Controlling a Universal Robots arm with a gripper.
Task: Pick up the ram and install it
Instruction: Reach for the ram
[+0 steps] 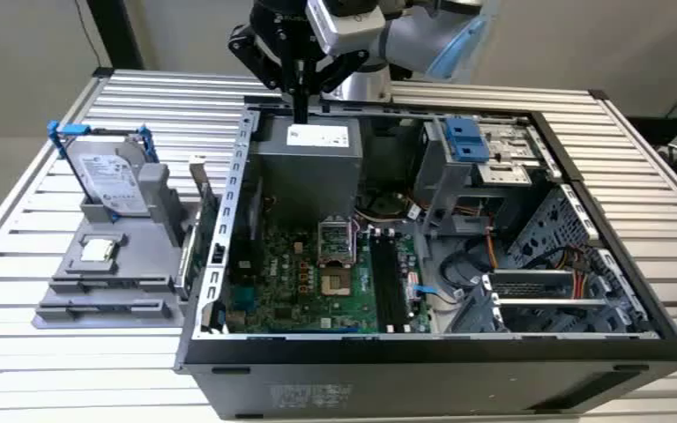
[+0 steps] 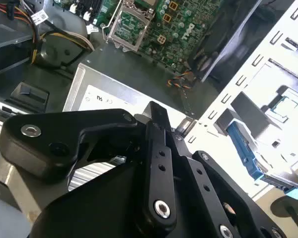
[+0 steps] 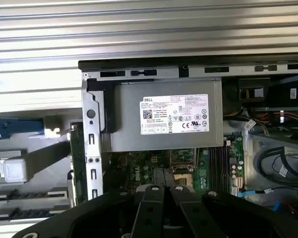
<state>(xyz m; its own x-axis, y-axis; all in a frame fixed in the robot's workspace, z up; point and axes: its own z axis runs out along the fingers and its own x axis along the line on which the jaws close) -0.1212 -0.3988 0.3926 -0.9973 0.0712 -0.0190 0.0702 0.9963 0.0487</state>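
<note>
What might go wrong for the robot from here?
The hand hangs over the power supply; dropping straight down, it might strike it. The ram seems to stand on edge in the grey holder, close beside the case wall, so reaching for it may scrape that wall or tip the ram.

Slatted table [image 1: 151, 97] bears open computer case [image 1: 433, 352]; grey parts holder [image 1: 103, 304] beside.

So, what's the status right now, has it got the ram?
Gripper shut, empty, over power supply. Ram untouched, on edge in grey holder. Case wall stands between them.
</note>
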